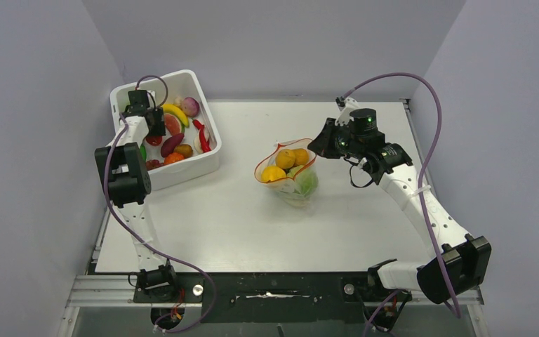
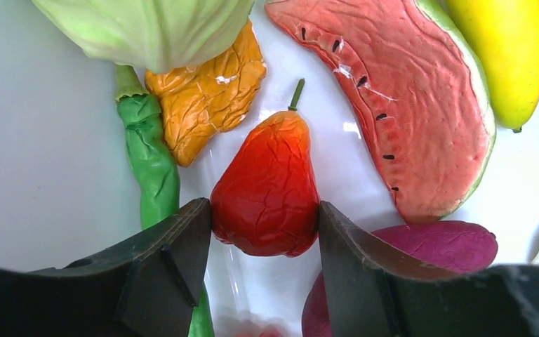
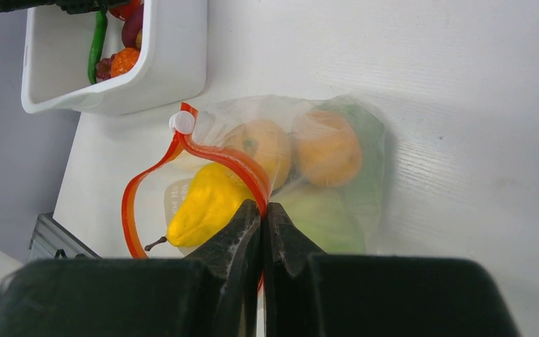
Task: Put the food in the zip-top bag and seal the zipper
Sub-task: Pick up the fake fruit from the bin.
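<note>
The clear zip-top bag (image 1: 296, 179) lies at mid-table with its mouth open. Its red-orange zipper (image 3: 210, 154) curves in a loop. Inside are a yellow pear (image 3: 203, 207), two orange fruits (image 3: 326, 147) and a green piece (image 3: 323, 217). My right gripper (image 3: 262, 210) is shut on the zipper strip at the bag's mouth; in the top view it (image 1: 314, 149) is at the bag's right rim. My left gripper (image 2: 265, 225) is down in the white tub (image 1: 203, 165), both fingers pressed on a red pear-shaped fruit (image 2: 267, 189).
The tub holds a watermelon slice (image 2: 421, 105), banana (image 2: 509, 56), lettuce (image 2: 147, 28), green chilli (image 2: 151, 161), an orange piece (image 2: 207, 98) and a purple piece (image 2: 442, 246). A red chilli (image 1: 202, 135) lies near the tub's right wall. Grey walls enclose the table.
</note>
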You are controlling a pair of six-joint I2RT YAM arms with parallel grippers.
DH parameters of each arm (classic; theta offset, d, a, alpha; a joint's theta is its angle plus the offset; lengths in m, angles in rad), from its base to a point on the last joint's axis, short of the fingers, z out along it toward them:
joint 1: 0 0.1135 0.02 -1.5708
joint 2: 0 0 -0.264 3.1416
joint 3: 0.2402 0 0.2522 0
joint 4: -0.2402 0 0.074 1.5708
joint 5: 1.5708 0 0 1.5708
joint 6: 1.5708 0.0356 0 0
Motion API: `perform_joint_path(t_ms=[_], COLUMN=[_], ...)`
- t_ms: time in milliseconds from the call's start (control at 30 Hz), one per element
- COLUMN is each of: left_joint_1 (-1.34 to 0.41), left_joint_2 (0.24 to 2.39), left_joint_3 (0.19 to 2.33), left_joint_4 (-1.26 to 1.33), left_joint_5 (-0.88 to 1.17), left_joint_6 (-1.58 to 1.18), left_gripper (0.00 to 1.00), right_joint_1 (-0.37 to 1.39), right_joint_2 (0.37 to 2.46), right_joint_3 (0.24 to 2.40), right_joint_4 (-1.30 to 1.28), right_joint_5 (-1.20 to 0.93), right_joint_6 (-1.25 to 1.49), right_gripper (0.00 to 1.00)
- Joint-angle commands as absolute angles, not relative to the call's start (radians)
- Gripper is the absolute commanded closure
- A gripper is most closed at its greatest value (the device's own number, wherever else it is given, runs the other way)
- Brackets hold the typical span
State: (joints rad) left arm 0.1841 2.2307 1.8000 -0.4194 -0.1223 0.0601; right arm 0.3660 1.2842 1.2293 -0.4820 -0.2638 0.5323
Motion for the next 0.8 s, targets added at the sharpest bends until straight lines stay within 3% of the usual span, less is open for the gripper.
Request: perform_joint_path(t_ms=[0,767], left_joint_1=[0.173,0.143], left_joint_2=[2.189,1.897], left_joint_3=[1.841,1.564], left_joint_4=[-0.424,-0.313], left_joint_5=[-0.093,-0.061], left_joint_6=[0.024,-0.119], left_gripper=[0.54,0.68], right_joint_1=[0.358,0.362], right_joint_2=[1.229,1.202], right_joint_3=[1.254,1.190], right_joint_4=[-0.422,-0.385], right_joint_5=[-0.270,-0.288], right_joint_6=[0.543,0.571], right_gripper=[0.98,0.98])
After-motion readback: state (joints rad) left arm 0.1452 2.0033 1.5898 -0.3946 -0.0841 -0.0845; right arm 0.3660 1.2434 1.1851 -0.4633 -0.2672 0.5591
